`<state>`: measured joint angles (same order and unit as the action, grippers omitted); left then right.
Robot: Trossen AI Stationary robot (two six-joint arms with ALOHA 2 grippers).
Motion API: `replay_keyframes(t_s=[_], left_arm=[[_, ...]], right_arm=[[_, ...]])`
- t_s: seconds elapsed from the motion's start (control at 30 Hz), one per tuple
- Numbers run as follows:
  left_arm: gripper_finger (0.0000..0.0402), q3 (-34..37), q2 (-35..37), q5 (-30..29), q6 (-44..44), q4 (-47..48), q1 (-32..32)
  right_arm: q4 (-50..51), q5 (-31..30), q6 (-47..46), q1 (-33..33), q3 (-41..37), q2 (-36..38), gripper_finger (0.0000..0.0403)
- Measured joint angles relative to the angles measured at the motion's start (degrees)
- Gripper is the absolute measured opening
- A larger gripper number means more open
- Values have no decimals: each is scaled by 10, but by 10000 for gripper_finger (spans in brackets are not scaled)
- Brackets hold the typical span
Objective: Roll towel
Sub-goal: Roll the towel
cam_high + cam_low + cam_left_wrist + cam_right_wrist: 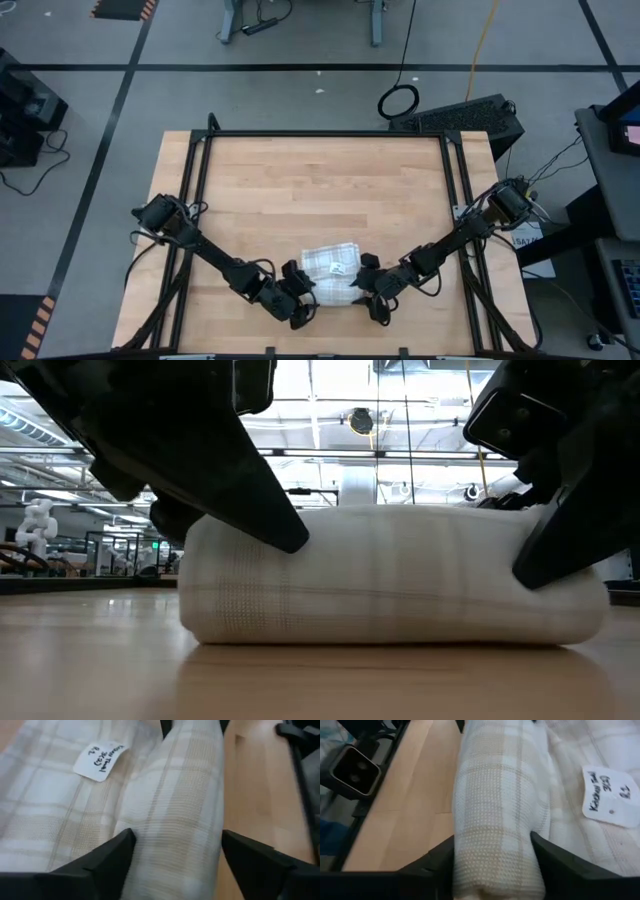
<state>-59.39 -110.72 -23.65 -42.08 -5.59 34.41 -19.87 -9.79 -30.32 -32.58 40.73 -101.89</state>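
Your low view is mostly blocked: both arms fill its upper corners as dark shapes, and only the near face of the towel (390,575) shows between them, so you cannot read finger spacing there. From above, both grippers sit tight against the cloth and their tips are too small to separate. The wrist views cut the towel off on some sides, and the handwriting on the small white label (99,760) is not fully legible.

The towel lies on the wooden table (300,190) close to its near edge, about midway between the left and right edges. The portion nearest that edge is rolled into a thick tube; the remainder lies flat beyond it toward the table's middle, label up.

Left gripper (172,855): the fingers (107,857) stand wide, one on each side of the roll at its left end. The finger on the flat-cloth side lies against the fabric; on the other side a sliver of bare wood shows beside the roll, so you cannot call it a firm clamp.

Right gripper (492,857): at the roll's right end, the fingers (440,857) are narrower, and both press against the sides of the roll with no gap showing, so it grips the towel.
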Motion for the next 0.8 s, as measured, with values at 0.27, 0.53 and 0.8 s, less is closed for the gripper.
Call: replay_keyframes(t_s=[0.27,0.53,0.8], left_arm=[[207,-1,3,85,-78,-2,-13],[161,-1,3,194,-91,-17,-38],[130,-1,3,319,-127,-16,-83]], right_arm=[[-19,93,-83,23,0,1,148],[-36,233,-134,78,0,0,125],[-39,381,-197,136,0,0,124]])
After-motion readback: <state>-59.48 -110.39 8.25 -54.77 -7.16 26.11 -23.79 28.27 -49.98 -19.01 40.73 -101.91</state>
